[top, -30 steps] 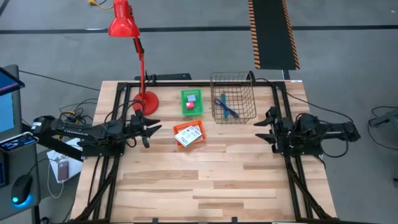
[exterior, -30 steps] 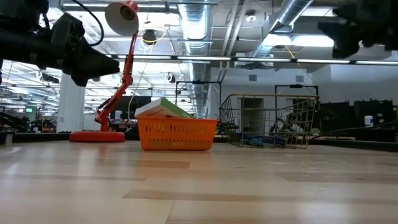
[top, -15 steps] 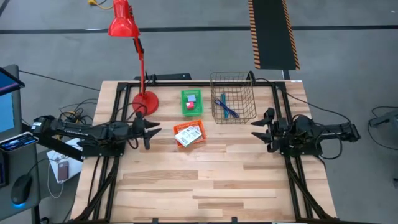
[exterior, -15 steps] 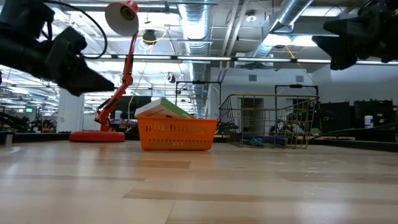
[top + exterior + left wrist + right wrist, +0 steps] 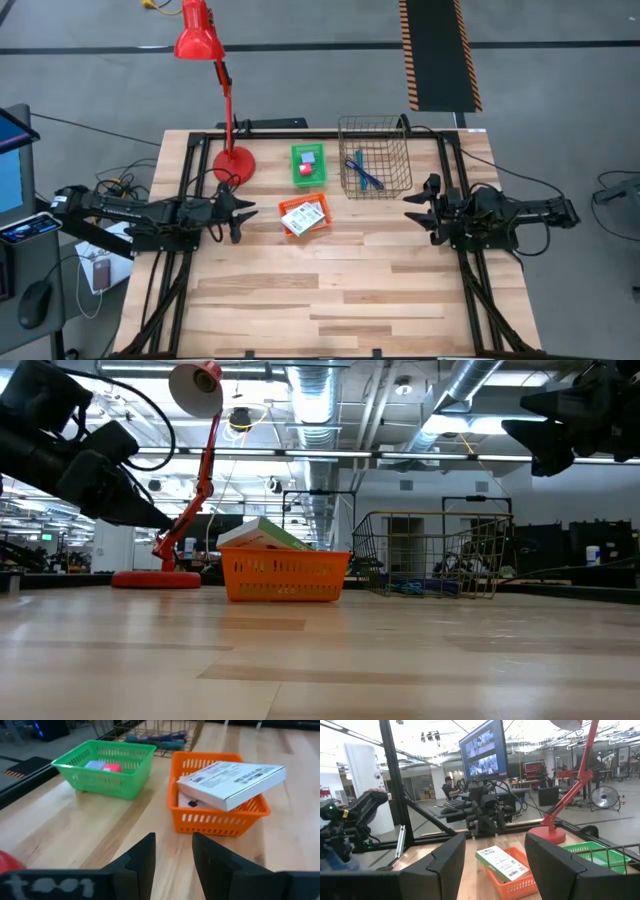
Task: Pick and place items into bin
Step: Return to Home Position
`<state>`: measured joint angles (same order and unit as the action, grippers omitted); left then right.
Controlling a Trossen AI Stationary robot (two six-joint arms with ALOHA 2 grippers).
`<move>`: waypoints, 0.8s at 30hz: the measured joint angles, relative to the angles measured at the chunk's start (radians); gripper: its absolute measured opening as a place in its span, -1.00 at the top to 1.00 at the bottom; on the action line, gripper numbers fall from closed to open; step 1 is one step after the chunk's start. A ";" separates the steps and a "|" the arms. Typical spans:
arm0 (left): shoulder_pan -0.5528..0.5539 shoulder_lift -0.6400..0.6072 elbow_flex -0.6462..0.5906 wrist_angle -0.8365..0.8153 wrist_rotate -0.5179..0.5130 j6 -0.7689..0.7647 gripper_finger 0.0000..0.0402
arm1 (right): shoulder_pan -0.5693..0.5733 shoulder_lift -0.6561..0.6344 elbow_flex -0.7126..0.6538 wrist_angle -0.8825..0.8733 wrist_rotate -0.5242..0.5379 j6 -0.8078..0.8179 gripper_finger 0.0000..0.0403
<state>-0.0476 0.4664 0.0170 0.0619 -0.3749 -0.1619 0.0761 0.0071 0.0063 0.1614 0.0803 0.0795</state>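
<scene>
Two flat white printed packets lie in a small orange basket; the top one rests tilted on the basket's rim. Red-pink and light-blue blocks lie in a green basket. A teal stick and a blue-purple stick lie in a wire basket. My left gripper is open and empty, left of the orange basket, pointing at it. My right gripper is open and empty, right of the baskets, above the table.
A red desk lamp stands with its base at the far left, just beyond my left gripper, its head past the far edge. A black frame borders the table. Bare wood fills the near half.
My left gripper has come down and tipped its fingers downward, toward the table, shifting slightly toward the near edge. My right gripper has moved a little toward the table's left, toward the baskets. The items lie as before.
</scene>
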 joint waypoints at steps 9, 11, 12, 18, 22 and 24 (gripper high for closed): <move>-0.011 -0.166 0.002 -0.015 0.003 0.000 0.42 | 0.000 0.000 0.000 -0.004 0.000 0.000 0.01; -0.011 -0.193 0.002 -0.016 0.003 0.000 0.42 | 0.000 0.000 0.000 -0.004 0.000 0.000 0.02; -0.011 -0.205 0.003 -0.016 0.003 0.000 0.42 | 0.000 0.000 0.000 -0.004 -0.001 0.000 0.02; -0.011 -0.292 0.003 -0.018 0.003 0.000 0.42 | 0.000 0.000 -0.001 -0.004 -0.001 0.000 0.02; -0.011 -0.353 0.003 -0.019 0.003 0.000 0.42 | 0.000 0.000 -0.001 -0.004 -0.001 0.000 0.02; -0.011 -0.371 0.004 -0.019 0.002 0.000 0.42 | 0.000 0.000 -0.001 -0.004 -0.001 0.000 0.02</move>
<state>-0.0586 0.0952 0.0208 0.0433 -0.3725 -0.1619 0.0761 0.0071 0.0055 0.1577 0.0795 0.0795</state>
